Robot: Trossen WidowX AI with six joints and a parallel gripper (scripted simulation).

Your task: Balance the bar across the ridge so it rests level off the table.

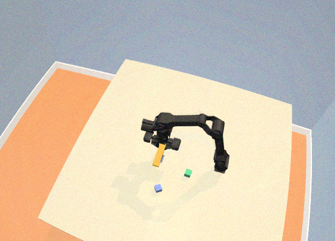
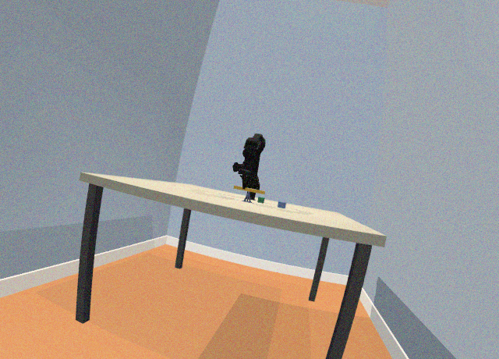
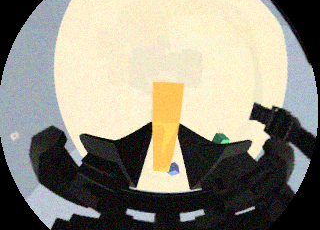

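The orange bar (image 1: 158, 155) (image 2: 257, 191) (image 3: 168, 102) lies across the top of the small blue ridge (image 1: 163, 158) (image 2: 247, 197), clear of the table. In the exterior view it runs nearly parallel to the tabletop and looks about level. Both ends stick out past the ridge. My gripper (image 1: 162, 144) (image 3: 164, 125) points down at the bar, with one fingertip close on each side of it. The fingers look only just loosened, barely wider than the bar, so any gap is too small to see. Most of the ridge is hidden under the bar.
A green cube (image 1: 188, 173) (image 2: 260, 200) (image 3: 220, 138) stands between the ridge and the arm's base. A blue cube (image 1: 158, 188) (image 2: 281, 204) (image 3: 173, 169) stands beyond the bar's near end in the top view. Both are on the cream table (image 1: 243, 192) (image 2: 140, 190).
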